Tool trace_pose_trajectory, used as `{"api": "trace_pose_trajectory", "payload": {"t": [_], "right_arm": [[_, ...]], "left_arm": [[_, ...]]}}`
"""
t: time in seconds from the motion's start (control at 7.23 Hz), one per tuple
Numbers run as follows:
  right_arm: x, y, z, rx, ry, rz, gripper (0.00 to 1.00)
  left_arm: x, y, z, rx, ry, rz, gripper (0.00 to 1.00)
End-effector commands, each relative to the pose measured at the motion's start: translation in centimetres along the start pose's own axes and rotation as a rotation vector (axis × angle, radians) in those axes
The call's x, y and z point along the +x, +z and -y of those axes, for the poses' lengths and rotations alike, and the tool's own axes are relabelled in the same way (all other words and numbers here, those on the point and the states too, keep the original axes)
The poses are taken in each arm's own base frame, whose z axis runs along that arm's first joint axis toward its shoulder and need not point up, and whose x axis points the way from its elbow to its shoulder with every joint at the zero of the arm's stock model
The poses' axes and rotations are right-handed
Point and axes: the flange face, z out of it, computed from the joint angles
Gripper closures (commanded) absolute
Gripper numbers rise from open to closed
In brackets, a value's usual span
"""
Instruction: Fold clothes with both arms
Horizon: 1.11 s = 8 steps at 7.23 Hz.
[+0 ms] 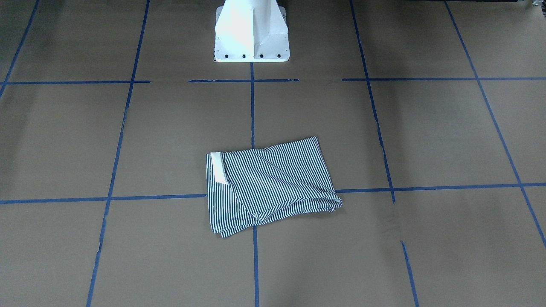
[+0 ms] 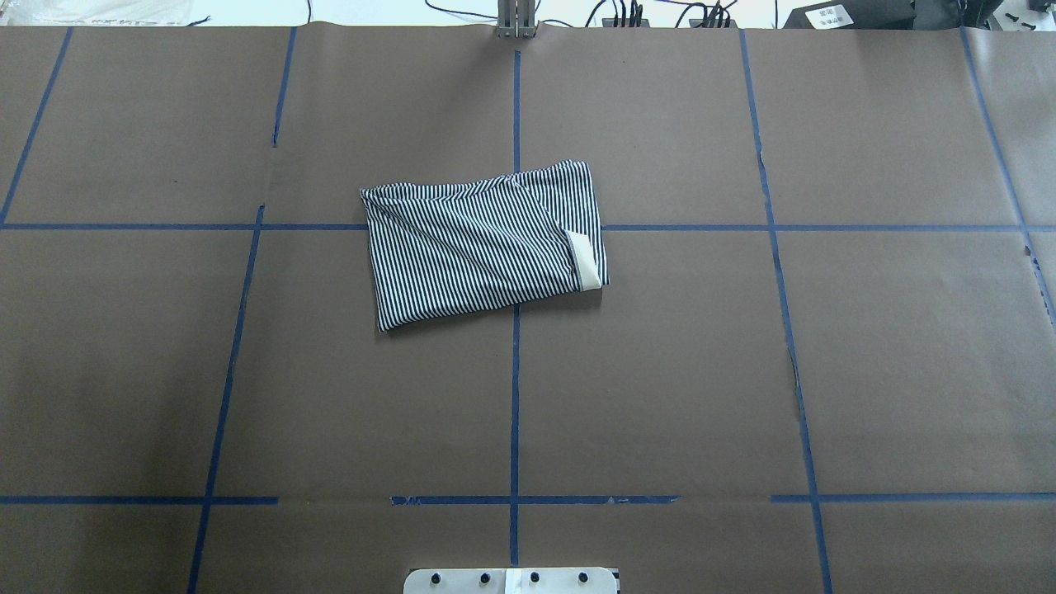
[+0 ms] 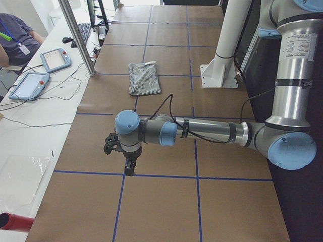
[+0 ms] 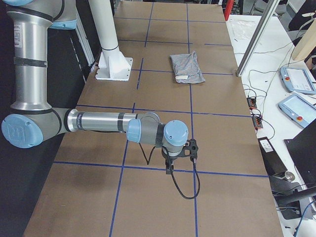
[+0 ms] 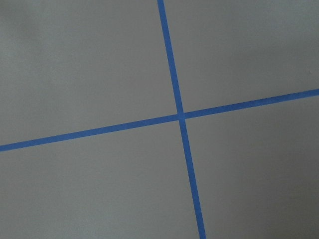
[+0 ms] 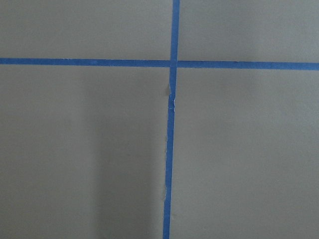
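Note:
The striped navy-and-white polo shirt [image 1: 273, 183] lies folded into a rough rectangle near the table's middle, with its cream collar [image 1: 219, 167] showing at one end. It also shows in the overhead view [image 2: 483, 243] and, small, in both side views [image 3: 144, 78] [image 4: 186, 68]. My left gripper [image 3: 129, 166] hangs over bare table far from the shirt, pointing down. My right gripper [image 4: 169, 169] hangs likewise at the other end. I cannot tell whether either is open or shut. Both wrist views show only brown paper and blue tape.
The white pedestal base [image 1: 251, 34] stands at the robot's edge of the table. Blue tape lines [image 2: 516, 396] grid the brown paper. Teach pendants [image 3: 55, 59] [image 4: 296, 79], cables and a metal post [image 3: 78, 35] sit along the operators' side, where a person [image 3: 15, 35] sits.

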Motion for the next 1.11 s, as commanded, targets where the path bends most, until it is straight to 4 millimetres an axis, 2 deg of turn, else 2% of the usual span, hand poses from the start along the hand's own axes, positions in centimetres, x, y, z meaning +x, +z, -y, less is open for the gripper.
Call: {"api": "trace_pose_trajectory", "payload": {"t": [0.0, 0.28, 0.55, 0.97], "right_arm": [[-0.2, -0.2, 0.2, 0.005, -0.007, 0.001, 0.00], [-1.0, -1.1, 1.4, 0.022, -0.026, -0.010, 0.00], [-1.8, -1.7, 2.7, 0.034, 0.040, -0.013, 0.00], [-2.1, -1.8, 4.0, 0.033, 0.037, -0.009, 0.00]], "left_arm": [[0.2, -0.2, 0.2, 0.010, -0.104, -0.004, 0.00], [0.2, -0.2, 0.2, 0.011, -0.103, -0.004, 0.00], [0.3, -0.3, 0.3, 0.015, -0.100, -0.004, 0.00], [0.4, -0.4, 0.4, 0.019, -0.098, -0.005, 0.00]]}}
